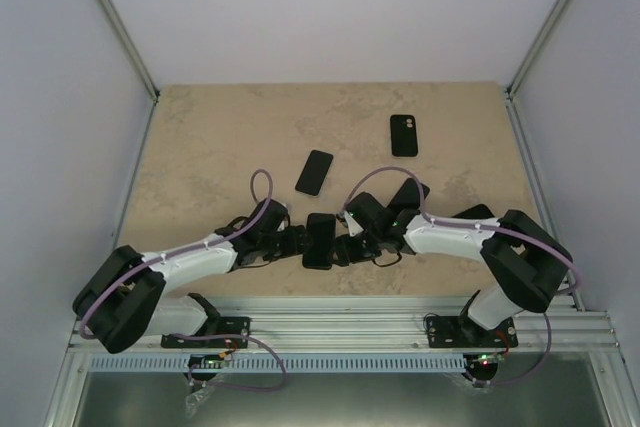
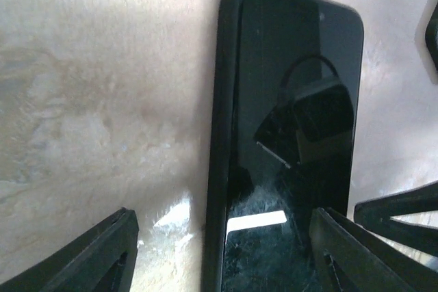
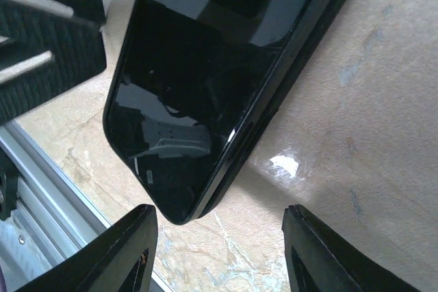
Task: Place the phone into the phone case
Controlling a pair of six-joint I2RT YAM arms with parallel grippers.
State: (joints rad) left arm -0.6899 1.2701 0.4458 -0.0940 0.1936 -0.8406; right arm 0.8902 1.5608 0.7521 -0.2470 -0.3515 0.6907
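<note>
A black phone (image 1: 320, 241) lies flat on the table near the front edge, screen up, between my two grippers. In the left wrist view the phone (image 2: 294, 121) shows a glossy screen inside a matte black rim that looks like a phone case (image 2: 220, 135). The right wrist view shows one corner of the phone (image 3: 198, 66). My left gripper (image 1: 297, 241) (image 2: 222, 227) is open, with one jaw beside the phone's left long edge and the other over its screen. My right gripper (image 1: 347, 243) (image 3: 219, 234) is open and empty, just off the phone's corner.
Two more black phone-shaped items lie farther back: a plain slab (image 1: 315, 172) and one with a camera cutout (image 1: 404, 135). The metal rail (image 1: 340, 327) runs along the table's front edge and also shows in the right wrist view (image 3: 41, 189).
</note>
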